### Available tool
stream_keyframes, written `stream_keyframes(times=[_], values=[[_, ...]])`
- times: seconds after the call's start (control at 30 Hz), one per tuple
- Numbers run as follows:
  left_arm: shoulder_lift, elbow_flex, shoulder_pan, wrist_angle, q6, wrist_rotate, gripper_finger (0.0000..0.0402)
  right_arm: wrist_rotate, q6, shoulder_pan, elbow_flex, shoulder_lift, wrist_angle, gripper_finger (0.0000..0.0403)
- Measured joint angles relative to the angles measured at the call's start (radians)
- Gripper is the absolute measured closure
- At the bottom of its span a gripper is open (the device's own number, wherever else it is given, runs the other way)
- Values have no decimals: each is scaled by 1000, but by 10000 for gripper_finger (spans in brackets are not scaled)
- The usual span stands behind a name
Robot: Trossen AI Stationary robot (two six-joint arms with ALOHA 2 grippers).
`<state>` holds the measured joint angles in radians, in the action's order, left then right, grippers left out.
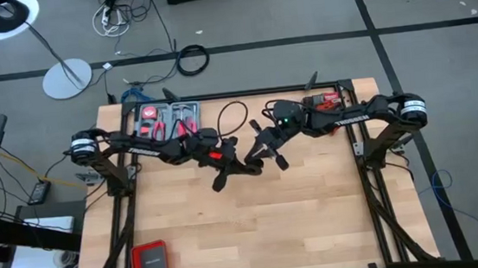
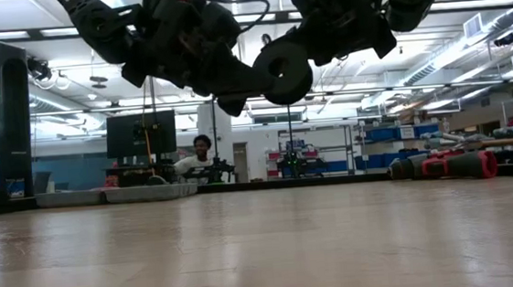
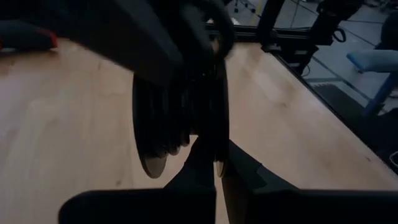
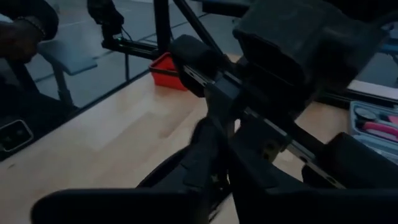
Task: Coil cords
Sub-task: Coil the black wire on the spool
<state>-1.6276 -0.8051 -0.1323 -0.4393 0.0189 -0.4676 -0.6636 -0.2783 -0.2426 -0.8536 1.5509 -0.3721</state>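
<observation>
Both grippers meet high above the middle of the wooden table (image 1: 316, 223). Between them is a black round reel (image 2: 280, 71), which the left wrist view shows edge-on as two discs (image 3: 186, 118). A thin black cord (image 1: 231, 117) loops from the grippers toward the far edge, held off the table; it also arcs above the grippers in the low view (image 2: 238, 0). My left gripper (image 1: 227, 168) is shut at the reel and my right gripper (image 1: 258, 154) is slightly open. The cord's plug ends are hidden. My left gripper pinches the lower rim of the reel's disc (image 3: 217, 163) between its two fingers, coming level from the table's left. The reel stands on edge, lifted clear of the table. My right gripper comes from the table's right, its fingers slightly open at the reel. Whether it has hold of any part is not clear.
A tray of red-handled tools (image 1: 166, 119) lies at the far left and a red drill (image 1: 327, 100) at the far right. A red and black box (image 1: 149, 261) sits at the near left corner. A person (image 2: 202, 152) sits in the room behind.
</observation>
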Motion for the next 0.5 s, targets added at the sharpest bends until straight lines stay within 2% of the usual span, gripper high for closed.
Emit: stream_keyframes(times=[0.2,0.5], values=[[0,0,29,-19,1,32,394,-3,23,14,0,0,-22,334],[0,-1,44,-52,0,59,394,52,14,19,-16,0,-59,335]])
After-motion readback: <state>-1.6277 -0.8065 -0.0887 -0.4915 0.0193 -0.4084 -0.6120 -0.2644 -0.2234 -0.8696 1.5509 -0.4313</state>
